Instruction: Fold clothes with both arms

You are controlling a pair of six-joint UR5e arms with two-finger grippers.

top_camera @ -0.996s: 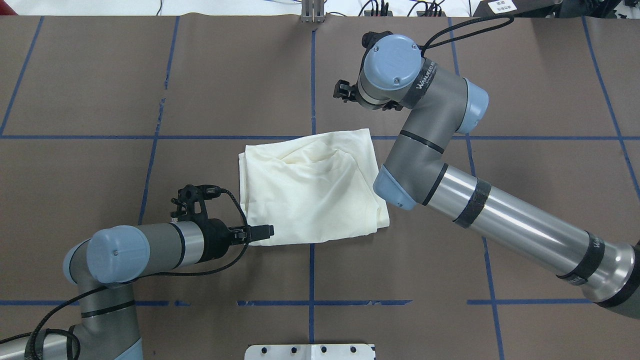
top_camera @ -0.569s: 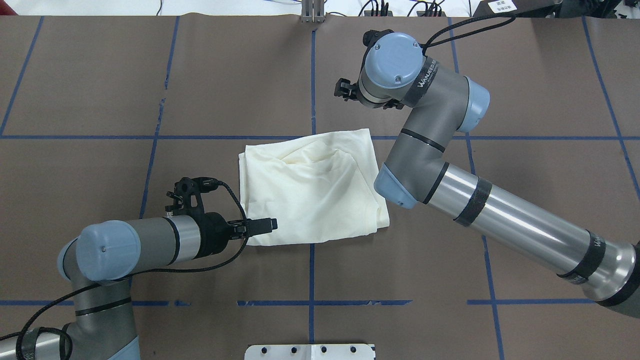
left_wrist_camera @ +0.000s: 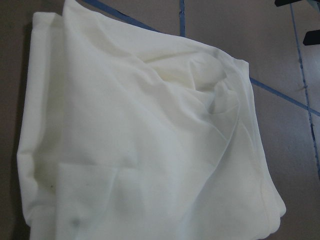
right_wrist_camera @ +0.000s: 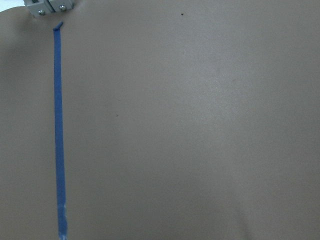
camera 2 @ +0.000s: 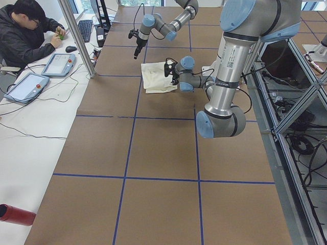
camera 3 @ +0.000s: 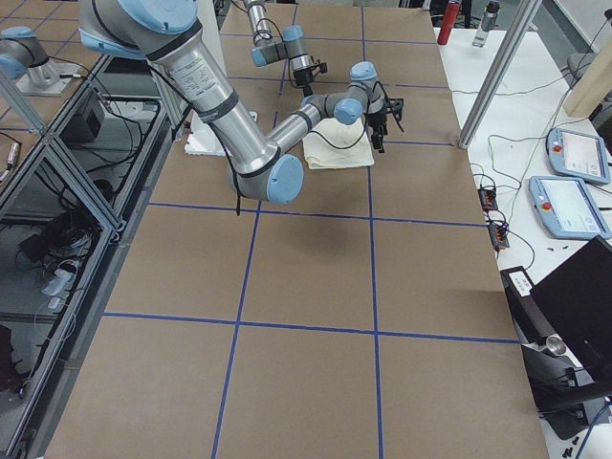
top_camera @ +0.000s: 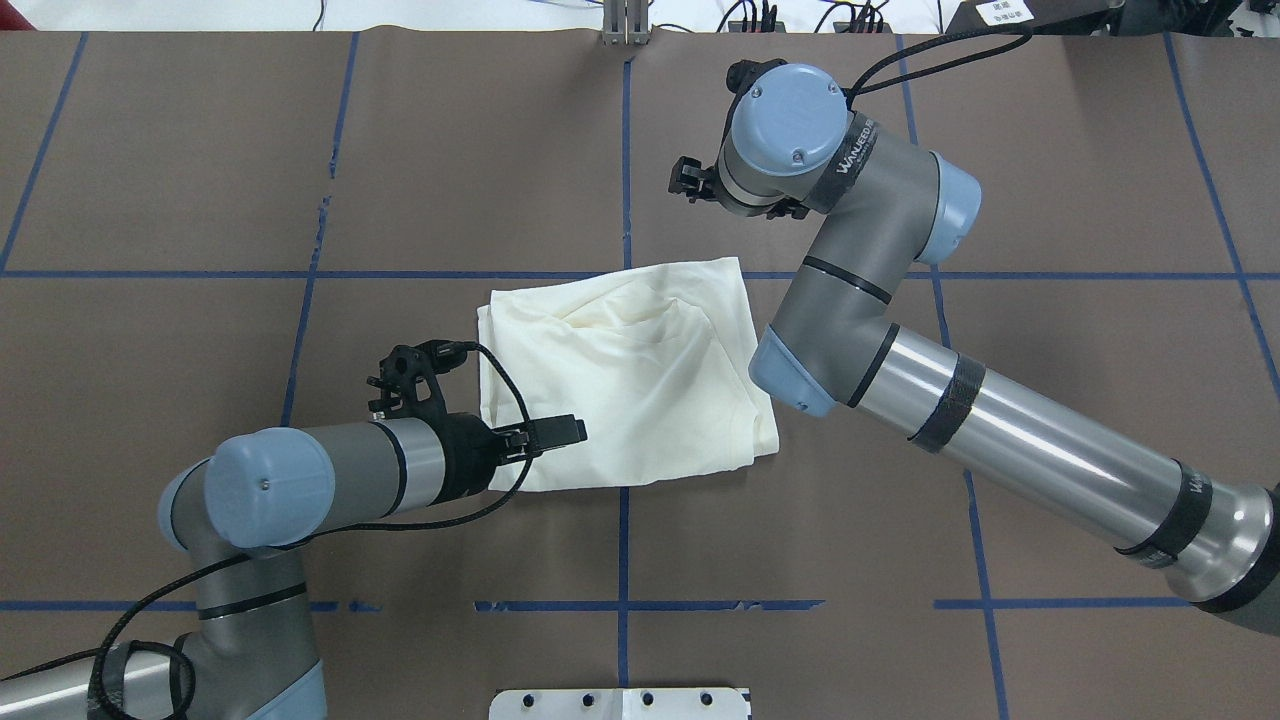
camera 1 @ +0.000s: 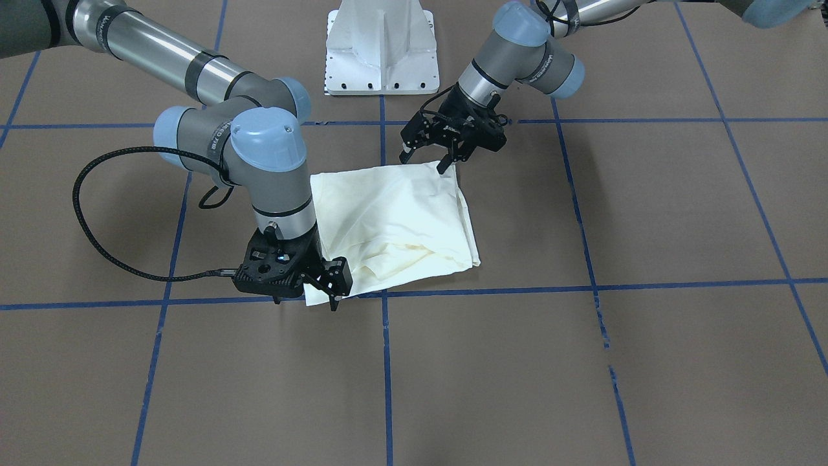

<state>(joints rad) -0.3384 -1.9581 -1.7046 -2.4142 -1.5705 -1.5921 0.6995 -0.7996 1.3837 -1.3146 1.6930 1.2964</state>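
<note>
The clothes are one cream shirt [top_camera: 625, 375], folded into a rough rectangle with its plain side up and loose wrinkles near the far edge. No print shows. My left gripper [top_camera: 565, 432] hovers over the shirt's near-left corner, its jaws open and empty [camera 1: 425, 162]. The left wrist view is filled by the shirt [left_wrist_camera: 140, 140]. My right gripper [camera 1: 305, 299] hangs open above the table just beyond the shirt's far right corner, holding nothing. From overhead it [top_camera: 688, 182] is mostly hidden under its own wrist. The right wrist view shows brown table with a blue tape line and a metal bracket.
The brown table top carries a grid of blue tape lines [top_camera: 622, 605]. The white base mount [top_camera: 620, 703] sits at the near edge. A person [camera 2: 25, 33] sits at a side desk with tablets [camera 2: 59, 64] beyond the table's far side.
My left gripper has moved right and forward, from the shirt's near-left edge to over its corner. The right arm has barely shifted. The shirt lies as before.
</note>
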